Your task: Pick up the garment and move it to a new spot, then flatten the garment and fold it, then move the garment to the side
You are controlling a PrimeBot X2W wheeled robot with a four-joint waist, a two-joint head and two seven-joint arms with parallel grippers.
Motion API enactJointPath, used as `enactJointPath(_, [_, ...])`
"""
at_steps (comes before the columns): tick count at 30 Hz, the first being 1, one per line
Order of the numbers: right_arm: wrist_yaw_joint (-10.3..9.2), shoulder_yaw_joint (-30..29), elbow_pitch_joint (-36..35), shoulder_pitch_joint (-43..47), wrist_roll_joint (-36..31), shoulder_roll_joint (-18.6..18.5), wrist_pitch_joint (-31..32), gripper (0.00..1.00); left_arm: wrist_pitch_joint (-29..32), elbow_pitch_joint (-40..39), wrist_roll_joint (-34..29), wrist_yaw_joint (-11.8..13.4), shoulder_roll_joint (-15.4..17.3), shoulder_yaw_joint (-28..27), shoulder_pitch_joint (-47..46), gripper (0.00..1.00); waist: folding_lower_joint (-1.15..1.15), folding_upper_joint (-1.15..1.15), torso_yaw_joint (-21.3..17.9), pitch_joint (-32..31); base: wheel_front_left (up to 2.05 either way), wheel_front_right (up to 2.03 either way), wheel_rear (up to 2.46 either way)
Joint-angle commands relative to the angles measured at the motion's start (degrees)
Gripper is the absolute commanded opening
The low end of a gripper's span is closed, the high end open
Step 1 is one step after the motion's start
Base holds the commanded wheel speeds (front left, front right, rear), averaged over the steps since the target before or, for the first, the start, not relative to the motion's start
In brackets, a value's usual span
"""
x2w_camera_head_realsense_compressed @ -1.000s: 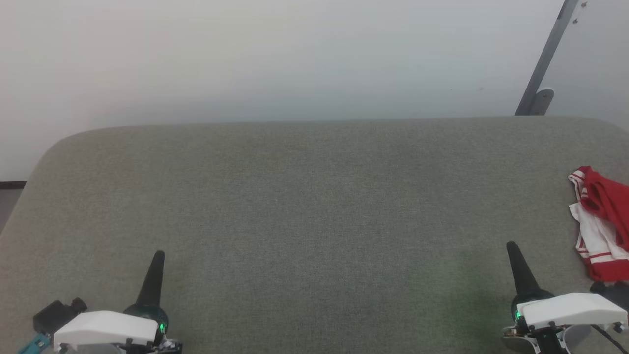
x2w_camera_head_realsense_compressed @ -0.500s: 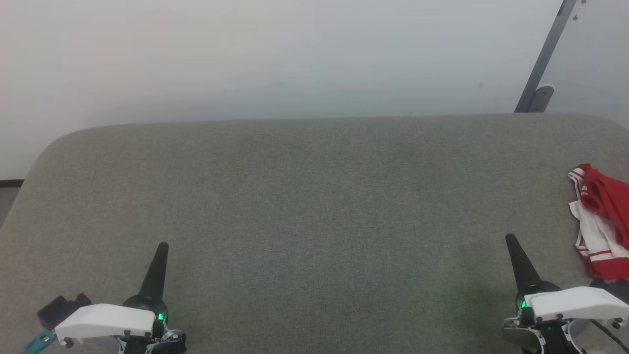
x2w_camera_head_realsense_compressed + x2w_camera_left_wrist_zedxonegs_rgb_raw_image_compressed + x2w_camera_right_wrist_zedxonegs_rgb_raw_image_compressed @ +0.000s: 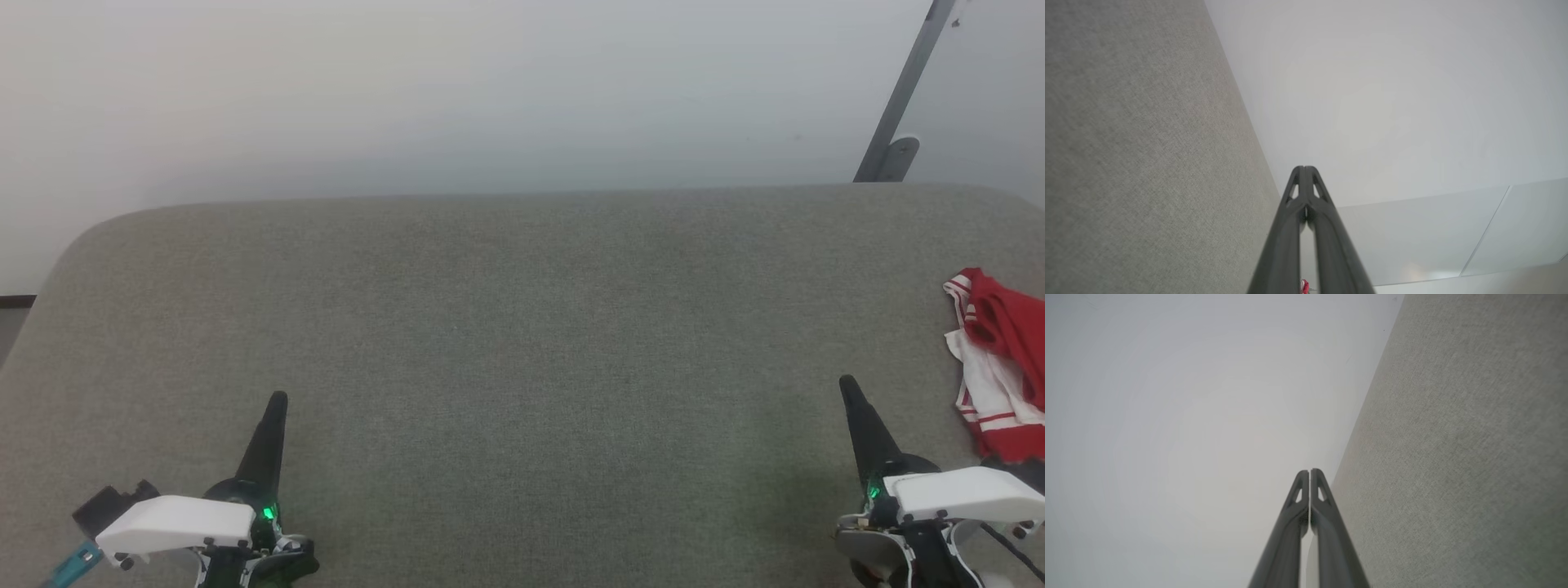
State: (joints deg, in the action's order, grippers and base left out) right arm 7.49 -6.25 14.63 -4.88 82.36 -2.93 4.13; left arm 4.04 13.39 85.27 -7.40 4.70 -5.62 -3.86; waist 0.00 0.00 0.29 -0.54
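Note:
The garment, red with white striped parts, lies crumpled at the far right edge of the grey-green padded surface, partly cut off by the head view's border. My right gripper hovers shut and empty at the lower right, a short way left of the garment. At the lower left my left gripper is shut and empty too, far from the cloth. In each wrist view the two dark fingers meet at the tips, left gripper and right gripper. A sliver of red garment peeks between the left fingers.
A pale wall rises behind the padded surface. A grey metal bar with a rounded bracket leans at the back right. The surface's rounded far-left corner drops off to a dark floor strip.
Both grippers have slid a little up the head view, fingers still shut. The whole picture has shifted slightly upward, so the camera has tilted. The garment lies where it did.

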Motion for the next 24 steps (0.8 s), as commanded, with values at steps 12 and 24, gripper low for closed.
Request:
enactJointPath(12, [0.01, -0.3, -0.7, -1.3, 5.8, 0.1, 1.6, 0.0, 1.6, 0.4, 4.1, -0.1, -1.0, -0.7, -2.1, 0.0, 0.0, 0.0, -0.1, 0.4, 0.0, 0.0, 0.0])
enactJointPath(24, [0.0, -0.4, -0.7, -1.6, 10.2, 0.1, 2.6, 0.0, 2.7, 0.7, 7.3, -0.2, -1.9, -1.0, -2.7, 0.0, 0.0, 0.0, -0.3, 0.7, 0.0, 0.0, 0.0])
